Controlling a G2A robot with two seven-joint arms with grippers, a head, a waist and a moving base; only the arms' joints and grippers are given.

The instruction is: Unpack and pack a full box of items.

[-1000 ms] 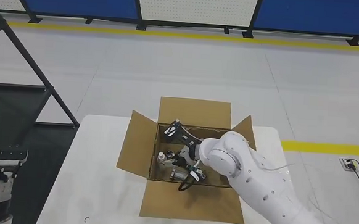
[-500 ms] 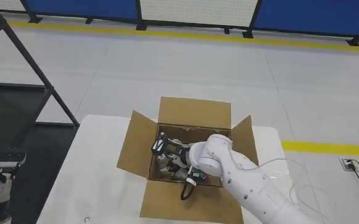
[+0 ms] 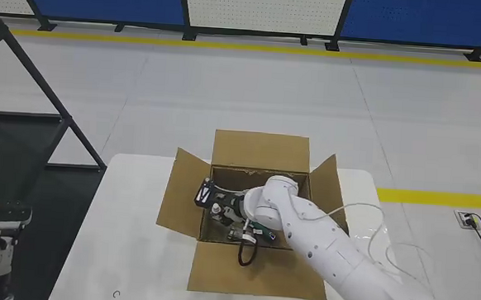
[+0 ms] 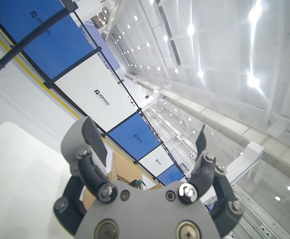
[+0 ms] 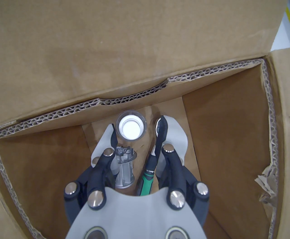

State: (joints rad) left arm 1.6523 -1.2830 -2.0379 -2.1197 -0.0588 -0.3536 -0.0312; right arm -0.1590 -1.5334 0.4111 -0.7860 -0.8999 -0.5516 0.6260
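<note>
Unpacking looks barely begun: right pincer half open and closing, empty, inside box; bottle at its tips, metal part and ratchet between them, all 3 unlifted.

Open cardboard box, white-capped bottle, grey metal part, green-handled ratchet inside

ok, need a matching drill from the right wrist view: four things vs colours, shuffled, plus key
Things:
1. box
2. bottle cap
3. wrench handle
4. ribbed metal cylinder

Colours:
a. green
b. grey
c. brown
d. white

Pairs: 1-c, 2-d, 3-a, 4-b
</note>
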